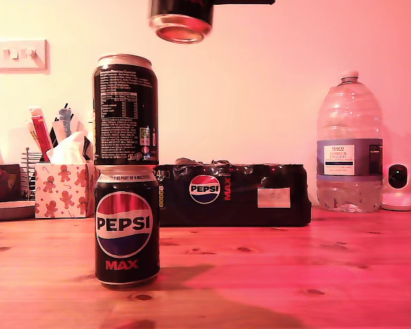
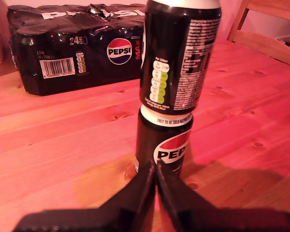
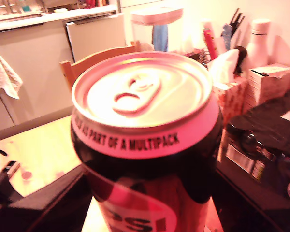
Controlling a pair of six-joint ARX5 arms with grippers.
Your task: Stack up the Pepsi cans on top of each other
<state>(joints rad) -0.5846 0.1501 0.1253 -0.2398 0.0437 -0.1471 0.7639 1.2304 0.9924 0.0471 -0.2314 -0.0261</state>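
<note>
My second gripper (image 3: 53, 208) holds the third can (image 1: 181, 20) aloft, seemingly tilted.

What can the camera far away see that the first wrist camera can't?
Only the exterior view shows a third Pepsi can held high above the stack, the water bottle, the tissue box and a small white camera. Only the first wrist view shows my first gripper, shut and empty, and a wooden chair. Both show the two stacked cans, the top can on the bottom can, plus the multipack and the table.
</note>
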